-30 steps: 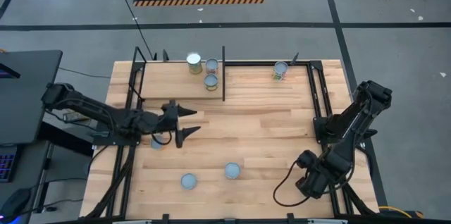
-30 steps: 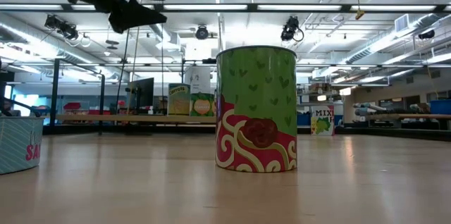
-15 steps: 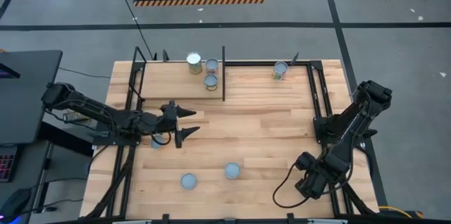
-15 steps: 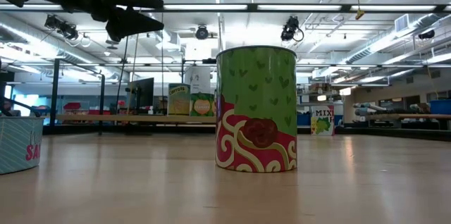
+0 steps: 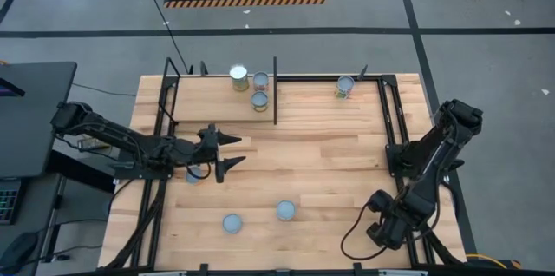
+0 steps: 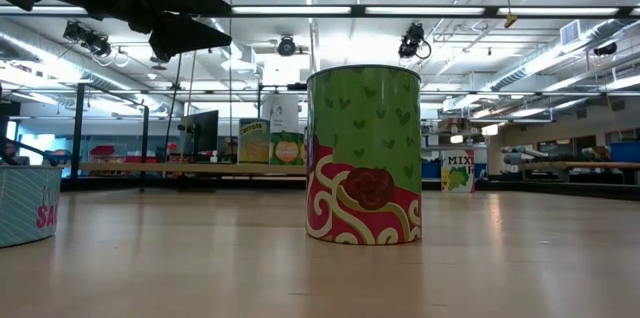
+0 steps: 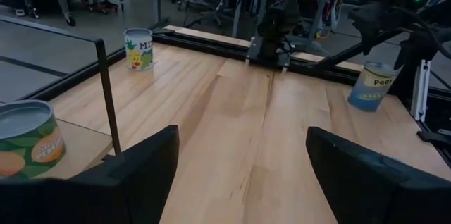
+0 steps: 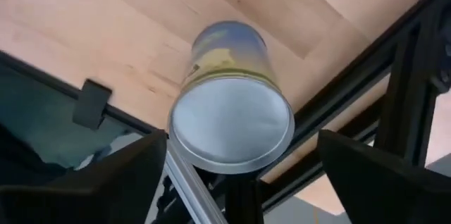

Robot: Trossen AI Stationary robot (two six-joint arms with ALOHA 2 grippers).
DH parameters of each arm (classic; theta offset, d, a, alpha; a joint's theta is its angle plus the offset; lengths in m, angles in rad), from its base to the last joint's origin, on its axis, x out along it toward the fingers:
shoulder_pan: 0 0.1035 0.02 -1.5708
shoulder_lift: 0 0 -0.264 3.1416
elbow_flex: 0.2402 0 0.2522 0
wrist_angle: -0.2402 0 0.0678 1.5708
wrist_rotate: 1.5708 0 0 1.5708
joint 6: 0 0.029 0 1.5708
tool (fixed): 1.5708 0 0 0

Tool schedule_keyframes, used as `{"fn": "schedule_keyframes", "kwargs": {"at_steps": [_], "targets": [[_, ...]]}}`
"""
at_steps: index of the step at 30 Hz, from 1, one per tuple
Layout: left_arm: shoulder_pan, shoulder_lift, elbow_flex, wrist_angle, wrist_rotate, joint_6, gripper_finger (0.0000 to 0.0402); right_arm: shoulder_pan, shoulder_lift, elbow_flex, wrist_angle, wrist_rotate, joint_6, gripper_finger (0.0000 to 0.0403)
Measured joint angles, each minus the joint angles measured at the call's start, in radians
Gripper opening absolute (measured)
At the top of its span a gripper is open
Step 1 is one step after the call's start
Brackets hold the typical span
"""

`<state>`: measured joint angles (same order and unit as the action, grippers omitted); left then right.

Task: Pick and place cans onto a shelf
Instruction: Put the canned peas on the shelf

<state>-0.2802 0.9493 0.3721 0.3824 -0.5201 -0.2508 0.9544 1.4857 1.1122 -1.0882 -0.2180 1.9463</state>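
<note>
The left gripper [image 5: 227, 149] hovers above the counter [image 5: 329, 150] with its jaws spread wide and nothing between them, just beside a can [image 5: 192, 174] that stands partly under the arm. Taking that can as the landmark, two more cans [image 5: 231, 222] [image 5: 285, 210] stand on the counter toward the near edge. Well beyond it, at the counter's far side, three cans [image 5: 238, 73] [image 5: 261, 79] [image 5: 259, 100] stand close together on the shelf [image 5: 204, 94], by one of its black posts. Another can [image 5: 345, 86] stands apart from them, toward the far right corner. The right gripper [image 8: 232, 175] is low at the counter's near right corner, its jaws wide open on either side of a yellow-labelled can [image 8: 229, 104] without gripping it.
</note>
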Motion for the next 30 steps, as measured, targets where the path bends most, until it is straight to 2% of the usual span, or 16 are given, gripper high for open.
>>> {"fn": "schedule_keyframes", "kwargs": {"at_steps": [4,14,19,23,26,30], "targets": [[0.000,0.000,0.000,0.000,0.000,-0.004,0.0314,0.013,0.000,0.000,0.003,0.067,0.058,0.0397],[-0.006,0.000,0.000,-0.018,0.000,-0.025,0.0314,0.039,0.001,-0.044,0.045,0.067,0.097,0.0399],[-0.022,0.000,0.000,-0.022,0.001,-0.024,0.0314,0.038,0.002,-0.107,0.168,0.059,0.097,0.0399],[-0.026,0.000,0.000,-0.022,0.000,-0.024,0.0314,0.039,0.002,-0.153,0.203,-0.026,0.097,0.0397],[-0.026,0.000,0.000,-0.021,0.000,-0.024,0.0314,0.038,0.002,-0.164,0.202,-0.059,0.090,0.0381],[-0.026,0.000,0.000,-0.021,0.000,-0.007,0.0314,0.000,0.002,-0.150,0.199,-0.076,0.020,0.0330]]}}
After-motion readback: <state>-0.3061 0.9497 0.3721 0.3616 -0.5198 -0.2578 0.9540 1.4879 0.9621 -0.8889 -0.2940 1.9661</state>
